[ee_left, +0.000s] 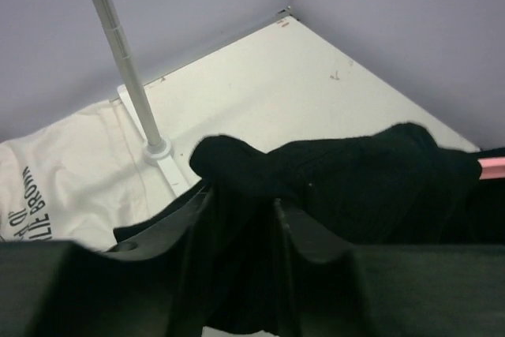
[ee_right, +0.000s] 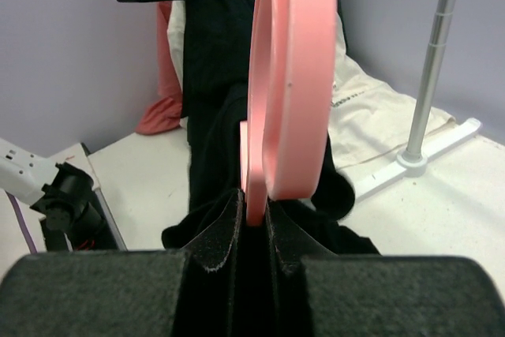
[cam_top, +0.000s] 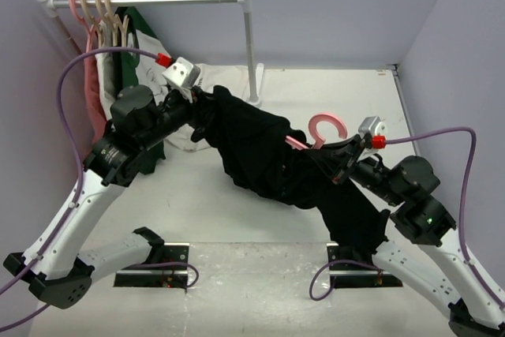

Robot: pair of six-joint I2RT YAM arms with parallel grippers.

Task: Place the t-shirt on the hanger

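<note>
The black t-shirt (cam_top: 260,151) hangs stretched in the air between my two grippers; its print is hidden. My left gripper (cam_top: 197,104) is opening at one end of the cloth; in the left wrist view the black cloth (ee_left: 347,179) bunches between the fingers (ee_left: 296,234). The pink hanger (cam_top: 325,128) pokes its hook out of the shirt. My right gripper (cam_top: 335,159) is shut on the hanger at the base of the hook, seen close in the right wrist view (ee_right: 288,100). One arm also sticks out; the rest of the hanger is hidden inside the shirt.
A white clothes rail (cam_top: 150,1) stands at the back left, its upright post (cam_top: 251,45) behind the shirt. Cream hangers (cam_top: 106,17) with a dark green and a white lettered shirt (ee_left: 55,187) hang or lie there. Purple walls close in on three sides.
</note>
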